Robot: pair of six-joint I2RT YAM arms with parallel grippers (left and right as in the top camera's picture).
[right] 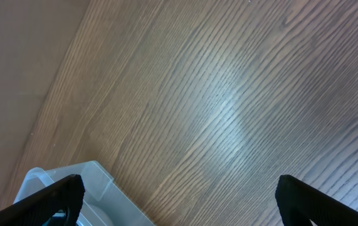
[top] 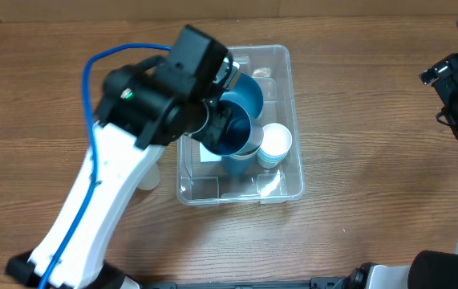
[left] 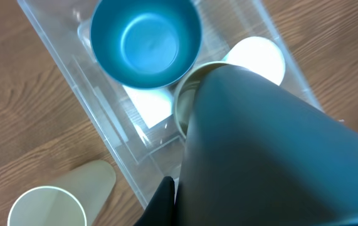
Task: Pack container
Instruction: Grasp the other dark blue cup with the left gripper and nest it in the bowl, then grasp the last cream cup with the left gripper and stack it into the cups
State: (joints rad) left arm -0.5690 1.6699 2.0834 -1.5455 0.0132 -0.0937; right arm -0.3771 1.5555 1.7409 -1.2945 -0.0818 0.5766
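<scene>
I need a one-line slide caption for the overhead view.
Left pincer holds a tilted teal cup over the container, with a blue bowl and white cup inside; right pincer aside.

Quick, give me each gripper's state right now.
Left gripper: closed on the dark teal cup, over the container.
Right gripper: open, holding nothing.
</scene>
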